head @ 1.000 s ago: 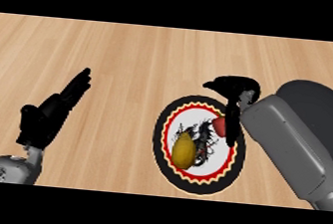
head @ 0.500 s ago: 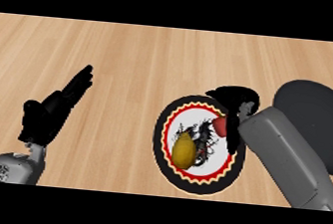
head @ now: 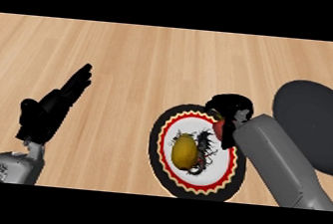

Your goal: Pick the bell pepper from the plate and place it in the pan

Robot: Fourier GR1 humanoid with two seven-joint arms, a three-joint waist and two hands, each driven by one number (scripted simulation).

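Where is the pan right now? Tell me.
In the head view the pan lies at the right side of the counter, just right of the plate and beyond the right hand.

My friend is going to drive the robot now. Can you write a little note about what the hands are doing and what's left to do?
Left hand: open, fingers up, resting at the left of the counter, holding nothing.
Right hand: fingers curled over the red bell pepper at the plate's upper right edge. The hand hides most of it, so I cannot tell if it is lifted yet.
A yellow-brown item lies in the middle of the plate.
The dark pan sits to the right of the plate, nothing showing in it.
Done: hand is on the pepper.
Left: lift it, carry it right, put it in the pan.
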